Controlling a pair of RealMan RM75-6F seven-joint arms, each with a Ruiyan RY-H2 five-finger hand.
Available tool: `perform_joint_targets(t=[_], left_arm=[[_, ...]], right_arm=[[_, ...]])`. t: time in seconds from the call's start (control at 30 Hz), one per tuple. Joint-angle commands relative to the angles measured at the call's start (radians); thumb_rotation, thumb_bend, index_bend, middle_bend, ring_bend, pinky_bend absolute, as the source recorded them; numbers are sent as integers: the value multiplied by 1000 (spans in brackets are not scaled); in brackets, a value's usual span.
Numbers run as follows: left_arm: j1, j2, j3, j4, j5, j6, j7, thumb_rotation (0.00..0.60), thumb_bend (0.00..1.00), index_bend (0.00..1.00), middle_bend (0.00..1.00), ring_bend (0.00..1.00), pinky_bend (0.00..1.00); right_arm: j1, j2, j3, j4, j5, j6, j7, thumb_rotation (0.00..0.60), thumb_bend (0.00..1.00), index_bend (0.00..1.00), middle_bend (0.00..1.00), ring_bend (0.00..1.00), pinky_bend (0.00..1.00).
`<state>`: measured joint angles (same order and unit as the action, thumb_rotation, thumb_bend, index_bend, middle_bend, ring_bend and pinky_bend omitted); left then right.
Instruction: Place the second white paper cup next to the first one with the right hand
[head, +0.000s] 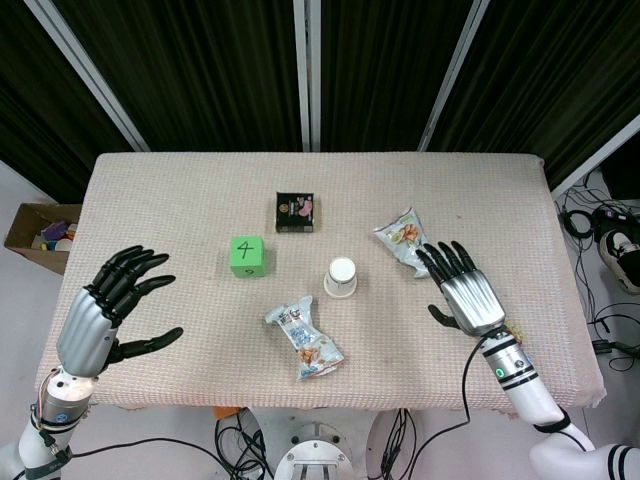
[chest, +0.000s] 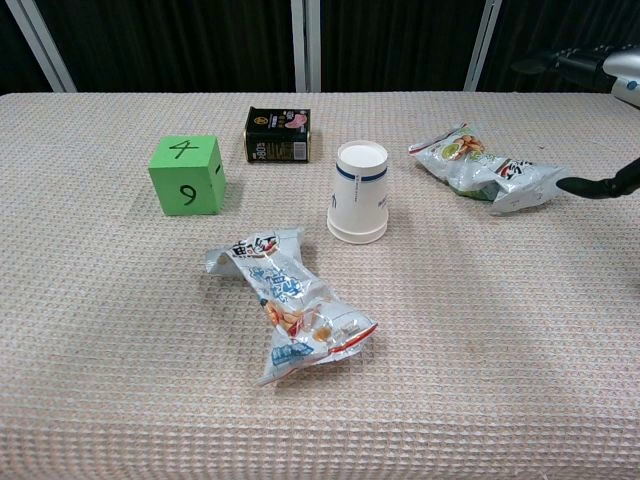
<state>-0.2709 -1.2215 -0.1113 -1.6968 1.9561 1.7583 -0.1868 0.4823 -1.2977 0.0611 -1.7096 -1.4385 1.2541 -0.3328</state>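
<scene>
One white paper cup (head: 341, 277) (chest: 359, 192) stands upside down near the table's middle; it may be a stack, which I cannot tell. My right hand (head: 465, 285) hovers open, fingers spread, to the right of the cup and apart from it; only its fingertips (chest: 600, 68) show at the chest view's right edge. My left hand (head: 112, 300) is open with fingers spread over the table's left front, holding nothing. No second separate cup is visible.
A green numbered cube (head: 247, 256) (chest: 188, 175) sits left of the cup, a dark box (head: 295, 211) (chest: 278, 134) behind it. One snack bag (head: 306, 342) (chest: 287, 302) lies in front, another (head: 400, 238) (chest: 482, 168) by my right fingertips. A cardboard box (head: 38, 232) stands off the table's left.
</scene>
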Motion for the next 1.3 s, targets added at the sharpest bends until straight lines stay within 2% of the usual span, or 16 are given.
perform_joint_targets(t=[0.03,0.3,0.47,0.57,0.67,0.77,0.87,1.1,1.23,1.3], left_arm=[[-1,-7,8,8,14,10,-7,600,91,253,156,132,153],[-10,-18,14,26,12,14,-17,600,91,253,162,132,153],[-13,-17,13,34,-2,14,-18,600,91,253,162,132,153],[-6,-8,18,28,-31,-2,5,600,90,253,162,132,153],[15,39,43,-13,-108,-80,85,600,90,265,161,132,154],[37,89,57,-66,-207,-162,209,600,90,272,161,132,154],[55,114,66,-115,-302,-218,282,600,91,276,160,132,154],[78,138,83,-152,-360,-249,275,600,91,274,156,132,155],[90,132,82,-151,-358,-232,274,600,90,266,152,132,155],[93,130,84,-149,-352,-230,273,600,90,265,151,132,155]], right_arm=[[-4,-73,32,73,-71,82,52,600,216,0,71,0,0],[12,-123,49,144,-90,69,115,600,216,0,73,0,0],[29,-120,56,130,-72,24,97,600,215,0,98,0,0],[61,-112,73,94,-33,-44,42,600,211,0,143,0,0],[116,-89,106,18,63,-154,-77,600,197,2,166,0,0],[189,-81,147,-49,209,-255,-247,600,192,8,167,0,0],[259,-96,177,-73,342,-306,-370,600,192,17,166,0,0],[377,-143,190,-71,548,-324,-526,600,198,79,187,0,0],[419,-158,175,-74,607,-312,-569,600,225,169,215,0,0],[437,-163,167,-74,629,-303,-585,600,225,182,217,0,0]])
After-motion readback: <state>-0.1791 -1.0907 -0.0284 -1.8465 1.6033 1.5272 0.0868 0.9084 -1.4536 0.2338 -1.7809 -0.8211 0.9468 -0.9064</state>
